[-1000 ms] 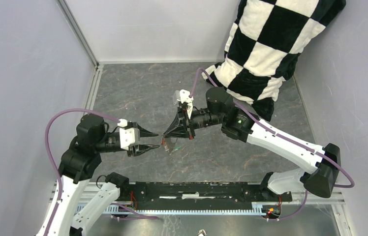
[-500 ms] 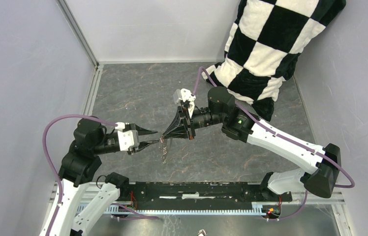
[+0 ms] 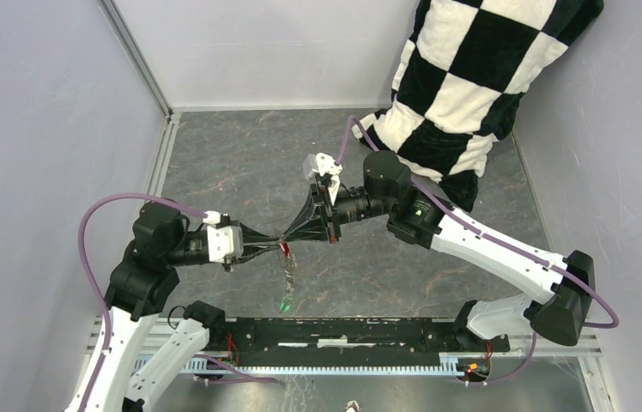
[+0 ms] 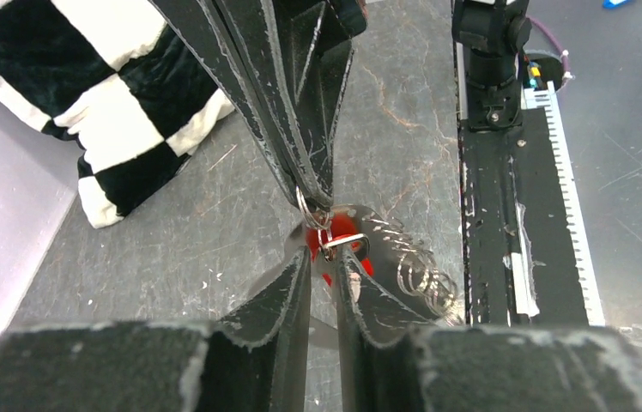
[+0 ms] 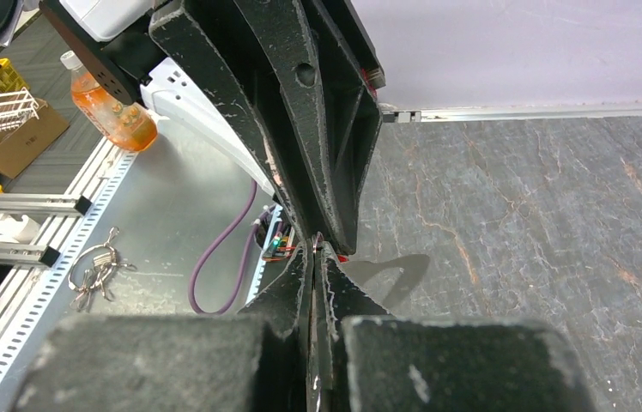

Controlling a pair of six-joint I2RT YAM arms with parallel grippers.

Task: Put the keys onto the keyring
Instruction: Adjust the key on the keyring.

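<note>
My left gripper (image 3: 278, 245) and right gripper (image 3: 290, 239) meet tip to tip above the middle of the table. In the left wrist view my left gripper (image 4: 328, 254) is closing on a small grey metal loop of the keyring (image 4: 345, 243), with the red key (image 4: 341, 227) just behind it. The right fingertips (image 4: 311, 193) pinch a small ring (image 4: 303, 206) joined to it. In the right wrist view my right gripper (image 5: 315, 250) is shut on that thin ring. A chain (image 3: 287, 276) hangs down from the tips, blurred, with the green key (image 3: 285, 302) at its lower end.
A black-and-white checkered cushion (image 3: 472, 77) fills the far right corner. A black rail (image 3: 343, 330) runs along the near edge. Grey walls enclose the table on both sides. Spare keyrings (image 5: 94, 270) and an orange bottle (image 5: 112, 112) lie off the table.
My left gripper has nearly closed beside the right gripper's tips; it was open before. The chain with the green key has dropped and now hangs lower.
</note>
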